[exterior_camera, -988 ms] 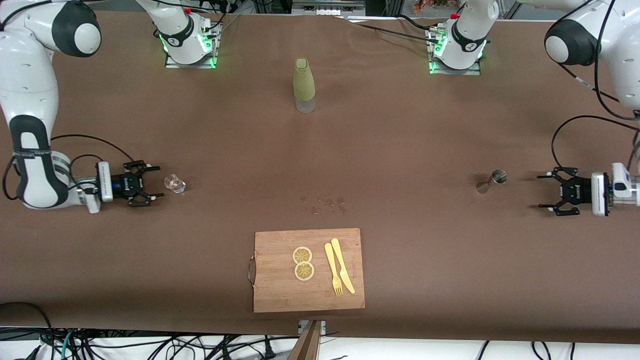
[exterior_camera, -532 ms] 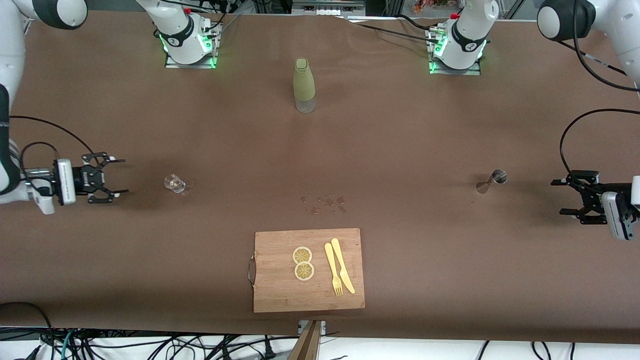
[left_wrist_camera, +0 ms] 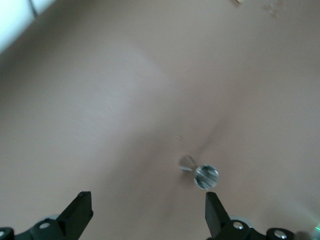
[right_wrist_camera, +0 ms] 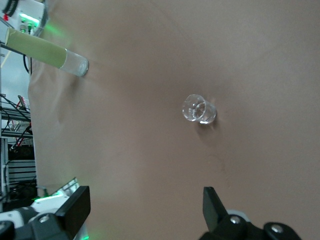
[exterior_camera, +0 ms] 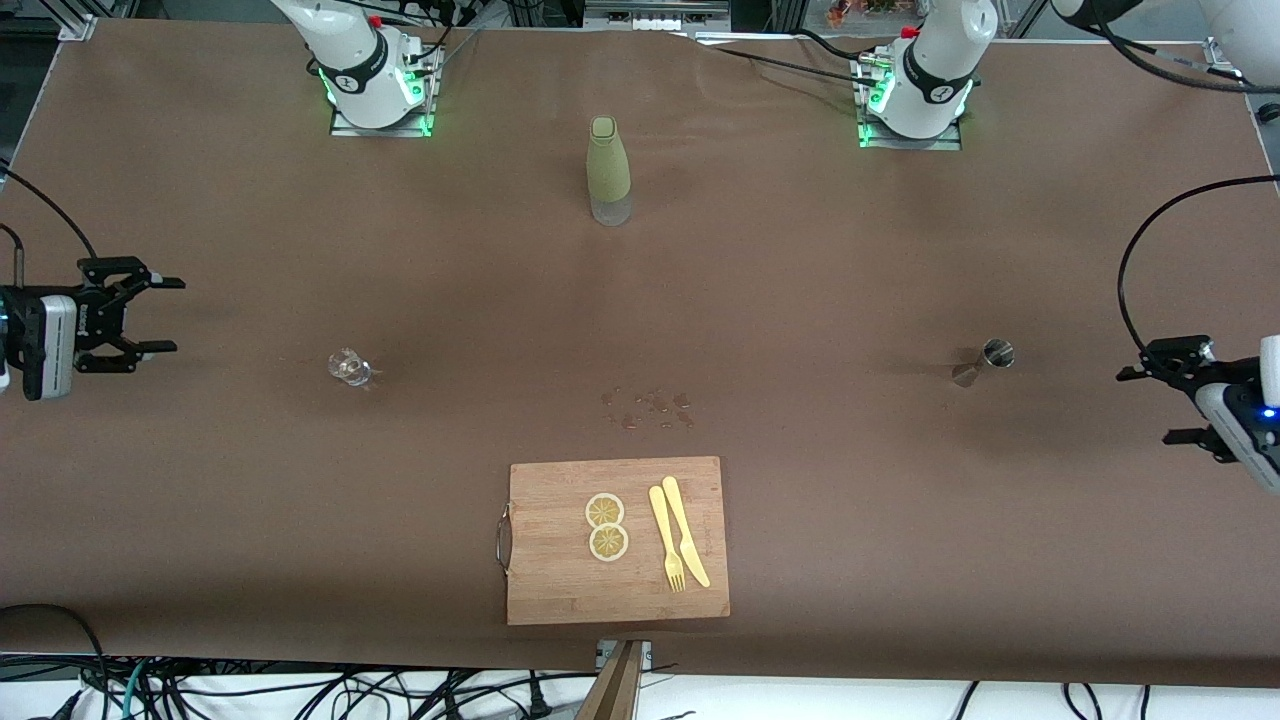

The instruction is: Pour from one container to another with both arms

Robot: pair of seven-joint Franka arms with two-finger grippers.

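The tiny clear glass cup (exterior_camera: 348,367) stands upright on the brown table toward the right arm's end; the right wrist view also shows the cup (right_wrist_camera: 199,109). My right gripper (exterior_camera: 170,315) hangs open and empty at that table end, well apart from the cup. The silver jigger (exterior_camera: 985,362) stands toward the left arm's end, and in the left wrist view the jigger (left_wrist_camera: 202,174) is seen from above. My left gripper (exterior_camera: 1145,405) is open and empty near that table end, clear of the jigger. Both wrist views show bare table between the left gripper (left_wrist_camera: 147,210) fingers and the right gripper (right_wrist_camera: 145,207) fingers.
A tall olive-green bottle (exterior_camera: 609,170) stands between the two bases. A wooden cutting board (exterior_camera: 560,560) with two lemon slices, a yellow fork and a knife lies at the near edge. Small wet drops (exterior_camera: 648,408) mark the table just above it.
Both grippers have drawn back from the cup and the jigger toward their table ends, staying open. The cup and the jigger have not moved.
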